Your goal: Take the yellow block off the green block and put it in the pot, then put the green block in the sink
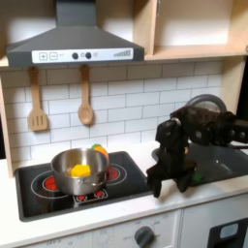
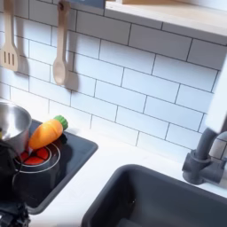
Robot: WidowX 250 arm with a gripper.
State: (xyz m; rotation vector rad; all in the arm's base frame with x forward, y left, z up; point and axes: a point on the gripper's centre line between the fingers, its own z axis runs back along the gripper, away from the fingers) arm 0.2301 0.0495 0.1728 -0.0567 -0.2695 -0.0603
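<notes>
I am seeing the small yellow block [image 1: 80, 170] lying inside the round silver metal pot [image 1: 64, 175], the first step judged complete, while the black gripper [image 1: 167, 184], its grasp unreadable, is hovering beside the dark grey sink [image 2: 164, 202].

Sink [image 2: 168, 199] basin open from above; faucet [image 2: 206, 152] stands behind its back edge. Pot [image 1: 79, 170] mouth open; orange-and-green toy piece [image 2: 46, 132] crowds the second exterior view's stovetop [image 2: 66, 164].
</notes>
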